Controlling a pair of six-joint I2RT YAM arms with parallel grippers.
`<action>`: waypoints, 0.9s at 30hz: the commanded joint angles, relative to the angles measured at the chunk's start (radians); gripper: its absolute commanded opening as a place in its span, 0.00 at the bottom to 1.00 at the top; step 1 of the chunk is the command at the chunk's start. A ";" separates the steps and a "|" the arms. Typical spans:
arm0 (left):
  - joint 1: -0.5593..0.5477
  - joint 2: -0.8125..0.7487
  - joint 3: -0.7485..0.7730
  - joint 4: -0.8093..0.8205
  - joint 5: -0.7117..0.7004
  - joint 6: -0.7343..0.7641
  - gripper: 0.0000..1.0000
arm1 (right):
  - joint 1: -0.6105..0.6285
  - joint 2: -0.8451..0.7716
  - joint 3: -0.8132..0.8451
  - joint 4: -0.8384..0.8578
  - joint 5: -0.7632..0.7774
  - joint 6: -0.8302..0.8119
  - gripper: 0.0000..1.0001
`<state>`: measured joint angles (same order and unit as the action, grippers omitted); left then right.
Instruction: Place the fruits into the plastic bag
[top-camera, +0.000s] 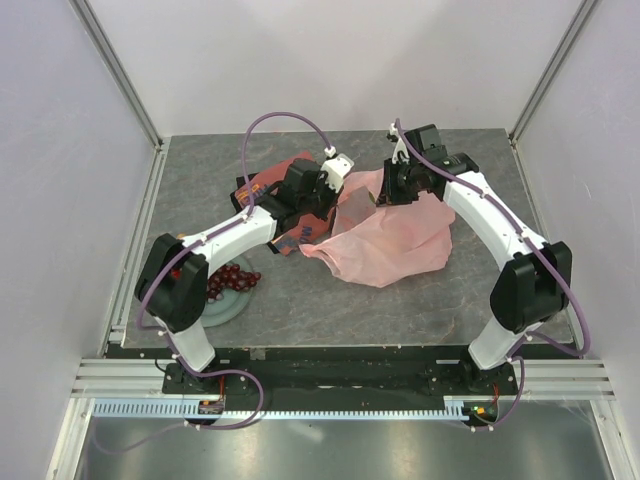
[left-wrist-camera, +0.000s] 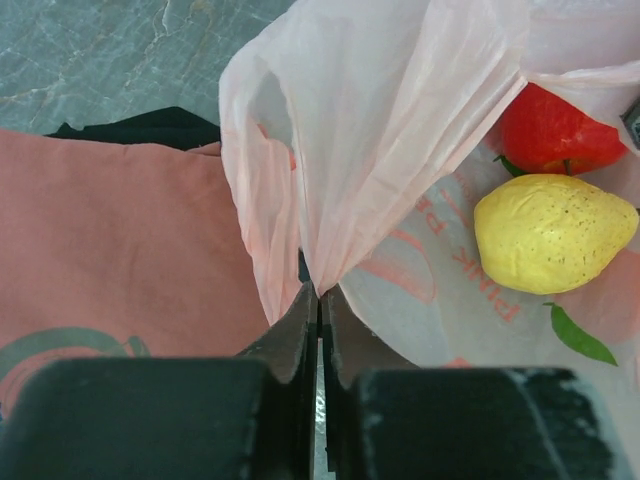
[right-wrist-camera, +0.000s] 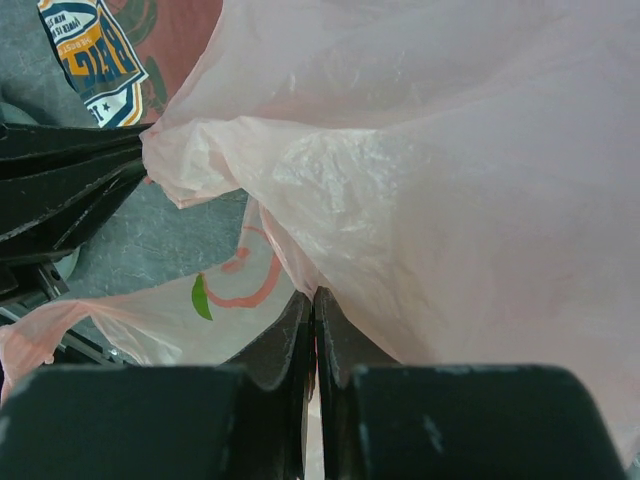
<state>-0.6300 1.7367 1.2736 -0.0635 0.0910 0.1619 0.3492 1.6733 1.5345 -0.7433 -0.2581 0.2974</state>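
Plastic bag (top-camera: 395, 245), pink, its edge film pinched between the pressed-together fingers of the left gripper (left-wrist-camera: 318, 295) and likewise the right gripper (right-wrist-camera: 314, 300); apple (left-wrist-camera: 555, 130) and lemon (left-wrist-camera: 550, 232) lie inside, just right of the left gripper's tips. Grapes (top-camera: 232, 278) sit on the plate (top-camera: 215, 315) closer to the robot than the left gripper, by that arm's base, so the left arm looks nearer. Lettering: pink print beside the lemon seems to read "PINK", remainder illegible; badge on the red cloth (right-wrist-camera: 95, 50) too small to read.
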 joint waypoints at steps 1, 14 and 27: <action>0.000 -0.031 0.036 0.054 0.024 -0.005 0.02 | -0.004 0.025 0.073 -0.007 0.010 -0.029 0.10; 0.000 -0.233 -0.051 0.011 0.217 -0.251 0.02 | -0.029 0.215 0.369 -0.025 0.122 -0.141 0.25; 0.022 -0.071 0.147 -0.173 0.231 -0.481 0.02 | -0.009 -0.143 0.153 -0.042 0.123 0.009 0.80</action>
<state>-0.6266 1.6707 1.3453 -0.2001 0.3161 -0.2104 0.3225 1.7569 1.8339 -0.7860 -0.1600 0.2356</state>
